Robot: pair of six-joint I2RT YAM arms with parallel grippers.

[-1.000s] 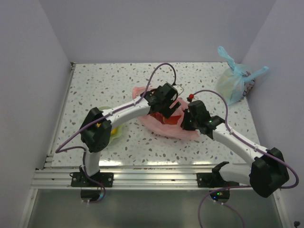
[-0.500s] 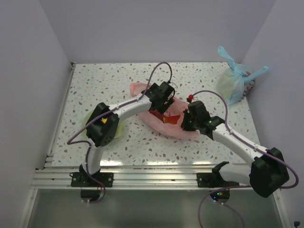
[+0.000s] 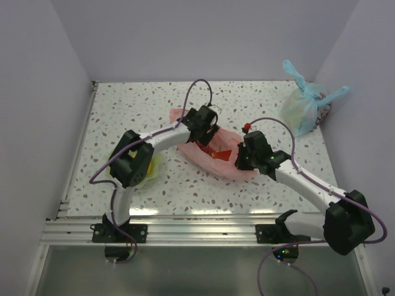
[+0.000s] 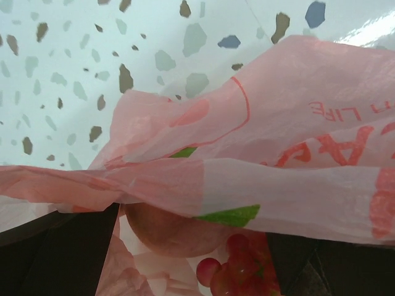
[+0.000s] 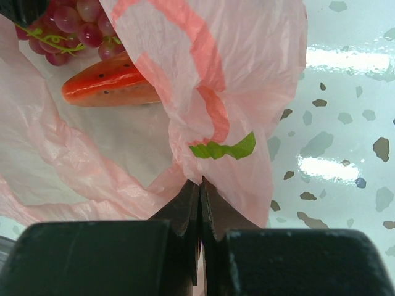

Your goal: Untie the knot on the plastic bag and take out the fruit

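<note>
The pink plastic bag lies open in the middle of the table; no tied knot shows. My left gripper is at the bag's far left end, reaching in under the film. Its jaws are open, with a pinkish peach between the fingers and a dark red grape cluster beside it. My right gripper is shut on the bag's right edge, holding it up. A red watermelon slice and the grapes lie inside the bag.
A light blue tied bag stands at the back right by the wall. A green bowl with yellow fruit sits at the left, mostly hidden under my left arm. White walls close the table on three sides.
My left gripper has moved left and away along the bag, deeper under the film. The bag is stretched flatter. The right gripper keeps its hold in the same place.
</note>
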